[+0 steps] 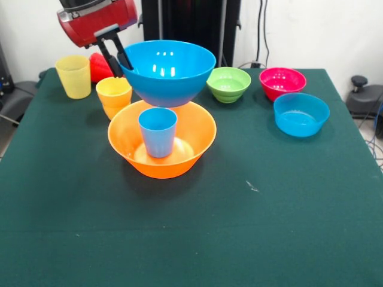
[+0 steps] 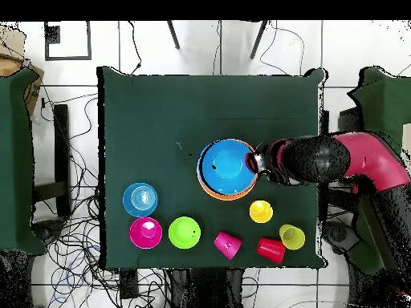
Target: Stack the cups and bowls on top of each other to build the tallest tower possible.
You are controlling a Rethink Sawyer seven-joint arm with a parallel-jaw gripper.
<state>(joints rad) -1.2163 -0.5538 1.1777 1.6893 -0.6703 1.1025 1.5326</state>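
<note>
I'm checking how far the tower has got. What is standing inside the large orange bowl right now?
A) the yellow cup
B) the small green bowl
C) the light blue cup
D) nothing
C: the front view shows the light blue cup standing upright inside the large orange bowl, while the claw holds the large blue bowl by its rim just above it.

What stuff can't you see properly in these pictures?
- Pink cup: hidden in the front view; it shows only from overhead.
- Red cup: front view, partly behind the yellow cups and the gripper.
- Light blue cup: overhead, covered by the large blue bowl.
- Large orange bowl: overhead, only a rim sliver shows.
</note>
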